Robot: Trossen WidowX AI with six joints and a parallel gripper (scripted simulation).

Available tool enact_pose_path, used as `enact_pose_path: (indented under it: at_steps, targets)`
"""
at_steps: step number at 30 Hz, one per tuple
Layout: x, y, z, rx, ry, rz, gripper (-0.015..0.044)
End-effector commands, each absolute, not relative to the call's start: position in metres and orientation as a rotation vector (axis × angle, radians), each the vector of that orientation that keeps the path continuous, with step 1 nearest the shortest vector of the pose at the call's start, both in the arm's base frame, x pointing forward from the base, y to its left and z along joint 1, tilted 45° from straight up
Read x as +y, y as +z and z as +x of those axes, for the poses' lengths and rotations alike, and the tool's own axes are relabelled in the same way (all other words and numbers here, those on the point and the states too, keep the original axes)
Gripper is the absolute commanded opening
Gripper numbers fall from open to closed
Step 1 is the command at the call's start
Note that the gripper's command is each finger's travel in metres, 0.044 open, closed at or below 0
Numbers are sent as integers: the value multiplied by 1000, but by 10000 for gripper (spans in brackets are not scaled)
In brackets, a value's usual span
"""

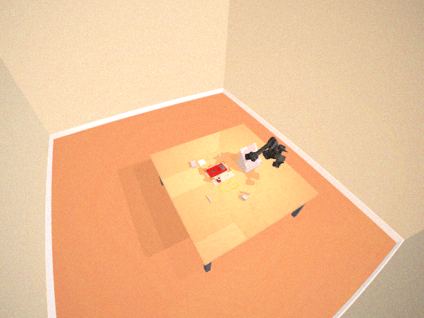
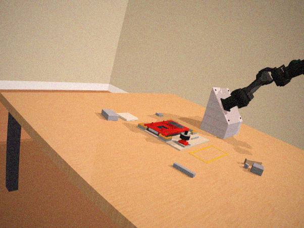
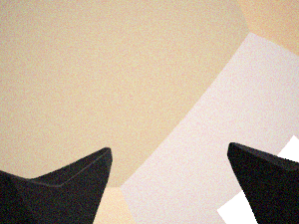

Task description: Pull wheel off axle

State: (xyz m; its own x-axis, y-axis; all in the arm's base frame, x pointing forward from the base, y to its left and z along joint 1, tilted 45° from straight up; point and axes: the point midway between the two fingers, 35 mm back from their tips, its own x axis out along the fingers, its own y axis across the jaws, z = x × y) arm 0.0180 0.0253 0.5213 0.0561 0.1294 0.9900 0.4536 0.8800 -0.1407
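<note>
My claw (image 2: 225, 104) hangs wide open and empty by the white wedge block (image 2: 219, 118); the wheel (image 2: 185, 136) sits on its axle at its eight o'clock, beside the yellow marked square (image 2: 208, 154) on the table (image 2: 76, 141).

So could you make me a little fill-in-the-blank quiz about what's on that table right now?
1. The black wheel sits on its axle beside the ____ plate.
2. The marked area is outlined in ____.
3. The gripper hangs by the white wedge-shaped block with its fingers ____.
4. The wheel is ____ the marked area.

Missing words: red; yellow; open; outside
</note>
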Motion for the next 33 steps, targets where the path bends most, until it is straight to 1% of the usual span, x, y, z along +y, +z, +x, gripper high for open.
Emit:
enact_pose_path:
  at_steps: [1,4,10,17,25,33]
  targets:
    - [26,521,19,-1509,-257,-483,374]
    - [38,523,36,-1466,-201,-510,300]
    - [85,516,113,-1245,42,-602,300]
    - [131,476,209,-916,295,-695,300]
    - [158,394,305,-474,545,-695,300]
    - [160,285,371,30,736,-573,300]
